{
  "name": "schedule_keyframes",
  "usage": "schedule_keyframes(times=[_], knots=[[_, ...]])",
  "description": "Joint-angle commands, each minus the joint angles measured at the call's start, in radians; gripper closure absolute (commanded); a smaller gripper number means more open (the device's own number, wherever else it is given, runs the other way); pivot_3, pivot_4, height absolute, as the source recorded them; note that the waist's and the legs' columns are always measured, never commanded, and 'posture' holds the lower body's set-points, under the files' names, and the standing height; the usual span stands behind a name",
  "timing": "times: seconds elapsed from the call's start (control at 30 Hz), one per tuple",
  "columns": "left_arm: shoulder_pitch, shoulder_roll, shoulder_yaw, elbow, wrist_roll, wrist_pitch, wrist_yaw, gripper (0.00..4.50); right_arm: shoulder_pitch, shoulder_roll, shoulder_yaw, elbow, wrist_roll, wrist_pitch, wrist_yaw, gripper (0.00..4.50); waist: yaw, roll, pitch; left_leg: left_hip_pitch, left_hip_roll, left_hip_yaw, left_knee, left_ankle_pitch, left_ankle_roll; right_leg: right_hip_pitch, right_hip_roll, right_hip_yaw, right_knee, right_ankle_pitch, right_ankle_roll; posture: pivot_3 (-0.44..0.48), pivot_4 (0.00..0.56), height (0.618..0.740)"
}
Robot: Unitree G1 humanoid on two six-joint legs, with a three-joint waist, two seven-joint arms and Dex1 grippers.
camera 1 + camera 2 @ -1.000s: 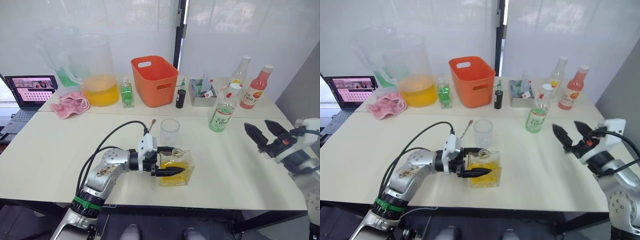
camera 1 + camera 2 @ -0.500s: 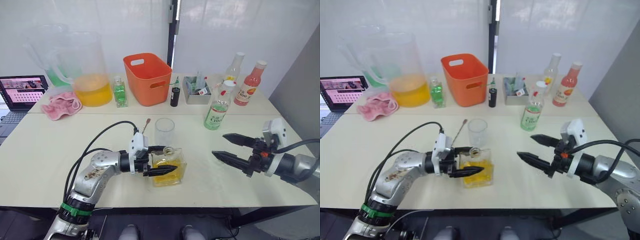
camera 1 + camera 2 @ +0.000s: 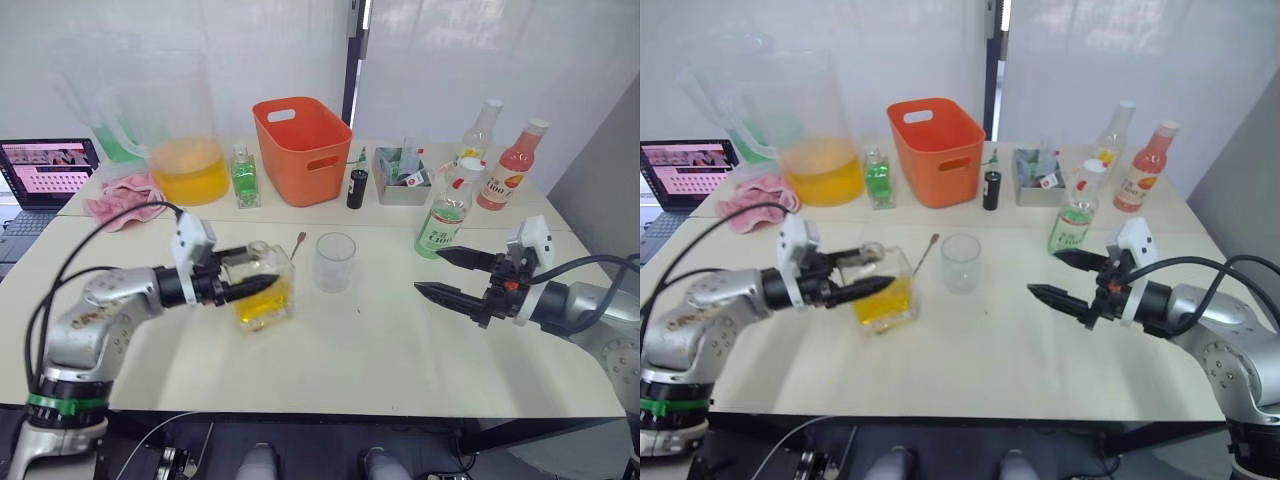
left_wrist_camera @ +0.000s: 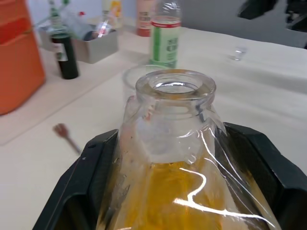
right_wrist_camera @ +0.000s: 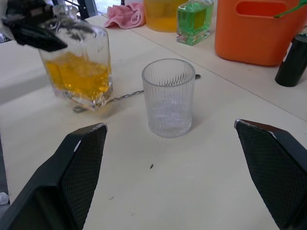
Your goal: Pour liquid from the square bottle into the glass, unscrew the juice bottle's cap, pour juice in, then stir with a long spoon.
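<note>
- Since the earlier frame the left gripper (image 3: pixel 243 286) has carried the square bottle (image 3: pixel 262 288) to the left of the glass (image 3: pixel 335 262), and the right gripper (image 3: pixel 452 275) has stayed over the right part of the bench (image 3: pixel 400 350).
- Bench: a pale top that carries the task things.
- Square bottle: clamped between the left gripper's fingers, tilted, neck open, yellow liquid inside.
- Juice bottle (image 3: pixel 442 224): upright, far right of the glass, with the white cap (image 3: pixel 467 171) on it.
- Right gripper: fingers wide apart, holding nothing, pointing left toward the glass.
- Glass: upright and empty, near the middle.
- Long spoon (image 3: pixel 297 243): lying on the bench between bottle and glass.
</note>
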Motion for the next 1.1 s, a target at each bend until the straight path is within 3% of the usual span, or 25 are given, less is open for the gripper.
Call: schedule_keyframes(times=[0.03,0.13,0.37,0.6,0.8,1.1], knots=[[-0.136,0.022,0.018,0.075,0.062,-0.095,0.012,1.67,-0.015,0.014,-0.017,-0.021,-0.015,-0.034,-0.009,0.0,0.003,0.0,0.001,-0.001,0.0,0.0,0.0,0.0,0.0,-0.001,0.0,0.0,0.0,0.0,0.001,0.0,0.15,0.703],[-0.19,0.007,-0.015,0.14,0.127,-0.148,0.027,1.67,-0.01,0.029,-0.02,-0.033,-0.02,-0.031,-0.023,0.0,0.003,-0.001,0.001,-0.003,0.0,0.0,0.0,0.0,0.0,-0.002,0.0,0.0,-0.001,0.005,0.008,0.0,0.15,0.703],[-0.354,-0.09,-0.14,0.344,0.379,-0.46,0.124,1.67,0.048,0.05,-0.055,-0.097,-0.034,-0.029,-0.082,0.0,0.017,-0.001,0.001,-0.006,-0.001,-0.001,0.0,0.0,0.0,-0.003,0.001,-0.001,-0.001,0.009,0.004,0.0,0.15,0.703],[-0.484,-0.176,-0.22,0.547,0.539,-0.682,0.211,1.67,0.089,0.049,-0.098,-0.156,0.018,0.028,-0.139,0.0,0.017,-0.001,0.001,-0.007,-0.001,-0.002,0.001,0.0,0.0,-0.004,0.001,-0.001,0.0,0.009,0.004,0.0,0.15,0.703],[-0.55,-0.232,-0.276,0.672,0.672,-0.892,0.314,1.67,0.105,0.053,-0.118,-0.198,0.022,0.034,-0.185,0.0,0.017,-0.001,0.001,-0.007,-0.001,-0.002,0.002,0.0,0.0,-0.003,0.001,-0.001,0.0,0.01,0.005,0.0,0.15,0.703],[-0.597,-0.282,-0.335,0.801,0.807,-1.046,0.428,1.67,0.144,0.06,-0.141,-0.238,0.057,0.058,-0.228,0.0,0.016,-0.001,0.001,-0.007,-0.001,-0.002,0.002,0.0,0.0,-0.003,0.001,-0.001,0.001,0.01,0.005,0.0,0.15,0.703]])
